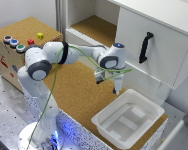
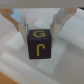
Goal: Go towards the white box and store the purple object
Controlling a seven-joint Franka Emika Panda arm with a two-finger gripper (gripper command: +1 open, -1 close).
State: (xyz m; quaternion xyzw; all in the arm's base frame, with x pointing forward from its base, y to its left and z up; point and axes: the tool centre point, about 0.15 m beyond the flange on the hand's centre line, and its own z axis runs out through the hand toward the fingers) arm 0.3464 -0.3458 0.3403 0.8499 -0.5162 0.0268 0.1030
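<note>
In the wrist view my gripper (image 2: 40,34) is shut on the purple object (image 2: 39,44), a dark purple cube with yellow markings on its faces. Its two fingers (image 2: 22,26) press the cube's upper sides. Beneath it lies the white box (image 2: 66,61), with a strip of cork showing at one corner. In the exterior view the gripper (image 1: 116,90) hangs over the cork table just beside the far corner of the white box (image 1: 126,119), toward the exterior view's left of it. The purple object is just a small dark patch between the fingertips there.
A white cabinet with a black handle (image 1: 146,47) stands behind the box, next to an open cork-lined compartment (image 1: 94,27). At the exterior view's left a wooden box (image 1: 24,47) carries coloured buttons, a red block (image 1: 30,41) and a yellow block (image 1: 40,35).
</note>
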